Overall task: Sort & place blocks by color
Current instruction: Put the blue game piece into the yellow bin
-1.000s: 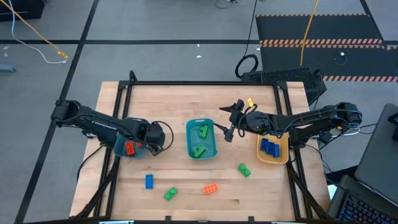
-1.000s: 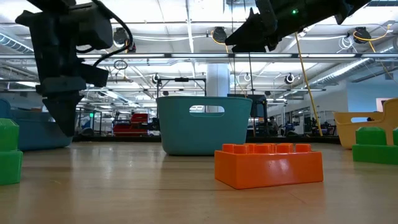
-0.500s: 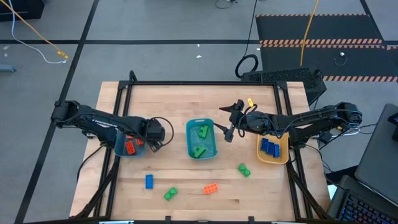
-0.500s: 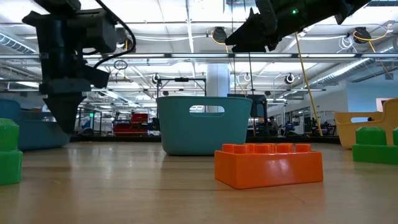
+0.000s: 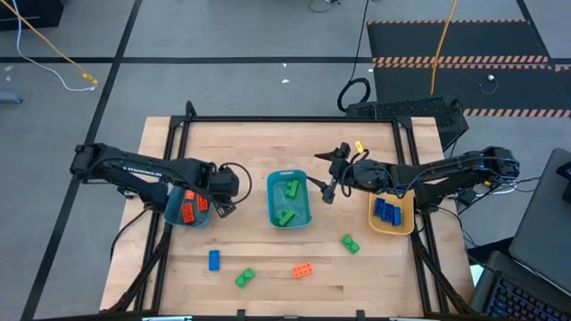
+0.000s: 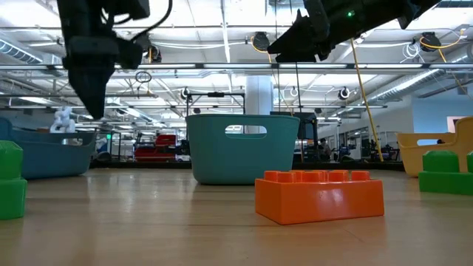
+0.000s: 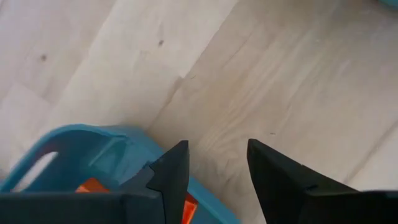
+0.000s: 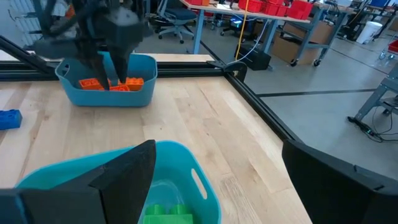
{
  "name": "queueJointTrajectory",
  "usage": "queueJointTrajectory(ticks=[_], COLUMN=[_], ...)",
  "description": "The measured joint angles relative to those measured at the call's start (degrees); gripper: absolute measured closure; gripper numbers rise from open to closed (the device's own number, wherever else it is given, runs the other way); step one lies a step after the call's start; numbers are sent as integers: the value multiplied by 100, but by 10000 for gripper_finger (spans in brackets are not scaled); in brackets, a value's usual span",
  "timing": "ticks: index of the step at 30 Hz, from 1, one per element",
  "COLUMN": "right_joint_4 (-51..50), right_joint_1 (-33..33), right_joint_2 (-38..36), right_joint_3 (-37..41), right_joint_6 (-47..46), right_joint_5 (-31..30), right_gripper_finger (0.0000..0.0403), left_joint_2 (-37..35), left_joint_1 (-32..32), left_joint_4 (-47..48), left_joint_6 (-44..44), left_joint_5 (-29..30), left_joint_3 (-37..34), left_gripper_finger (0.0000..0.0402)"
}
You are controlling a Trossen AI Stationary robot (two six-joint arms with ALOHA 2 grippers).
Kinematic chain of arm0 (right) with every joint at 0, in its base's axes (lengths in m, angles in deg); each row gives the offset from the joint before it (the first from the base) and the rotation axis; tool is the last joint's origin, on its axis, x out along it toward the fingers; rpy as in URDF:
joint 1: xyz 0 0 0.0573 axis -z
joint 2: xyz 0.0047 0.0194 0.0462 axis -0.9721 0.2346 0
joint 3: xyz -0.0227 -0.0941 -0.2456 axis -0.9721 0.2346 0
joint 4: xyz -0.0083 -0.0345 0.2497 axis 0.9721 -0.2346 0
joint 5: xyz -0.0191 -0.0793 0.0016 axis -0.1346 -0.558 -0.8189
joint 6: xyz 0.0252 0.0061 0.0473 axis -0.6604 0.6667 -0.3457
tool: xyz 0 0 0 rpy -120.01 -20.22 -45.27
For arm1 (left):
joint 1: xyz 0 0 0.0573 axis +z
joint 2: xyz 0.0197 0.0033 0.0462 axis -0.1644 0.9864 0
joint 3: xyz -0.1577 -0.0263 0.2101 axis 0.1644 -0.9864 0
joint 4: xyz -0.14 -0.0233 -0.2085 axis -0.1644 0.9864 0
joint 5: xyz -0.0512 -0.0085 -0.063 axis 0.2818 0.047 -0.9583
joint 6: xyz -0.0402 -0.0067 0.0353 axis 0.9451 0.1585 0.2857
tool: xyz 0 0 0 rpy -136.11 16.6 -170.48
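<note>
My left gripper (image 5: 223, 200) is open and empty, raised beside the right rim of the left teal bin (image 5: 177, 214), which holds orange blocks (image 5: 189, 211). In the left wrist view its fingers (image 7: 176, 167) point down at bare table next to that bin (image 7: 93, 146). My right gripper (image 5: 326, 189) is open and empty, raised at the right rim of the middle teal bin (image 5: 304, 198), which holds green blocks (image 5: 287, 201). Loose on the table lie a blue block (image 5: 214, 259), a green block (image 5: 244, 278), an orange block (image 5: 302, 270) and another green block (image 5: 350, 242).
A yellow-tan bowl (image 5: 398, 225) with blue blocks (image 5: 385, 210) stands at the table's right edge. Black frame rails (image 5: 285, 119) run along the table's far and side edges. Bare wood lies between the bins and the loose blocks near the front.
My left gripper has risen from the left bin and gone a little toward the table's far right, clear of the bin's rim. My right arm has kept still.
</note>
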Motion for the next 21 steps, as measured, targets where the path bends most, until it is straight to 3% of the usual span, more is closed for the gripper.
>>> queueJointTrajectory(ticks=[6, 13, 21], right_joint_4=[-28, -79, -47], right_joint_1=[-4, -4, -3], right_joint_2=[-54, -94, -96], right_joint_3=[0, 0, 0], right_joint_6=[5, 2, 5], right_joint_5=[4, 12, 15], right_gripper_finger=[62, 62, 62], left_joint_2=[2, 169, 154], left_joint_1=[-179, 90, 369], left_joint_4=[-429, -358, -185], left_joint_6=[-248, -231, -277], left_joint_5=[95, 1082, 1160], left_joint_3=[33, -685, -805], left_gripper_finger=[255, 274, 295])
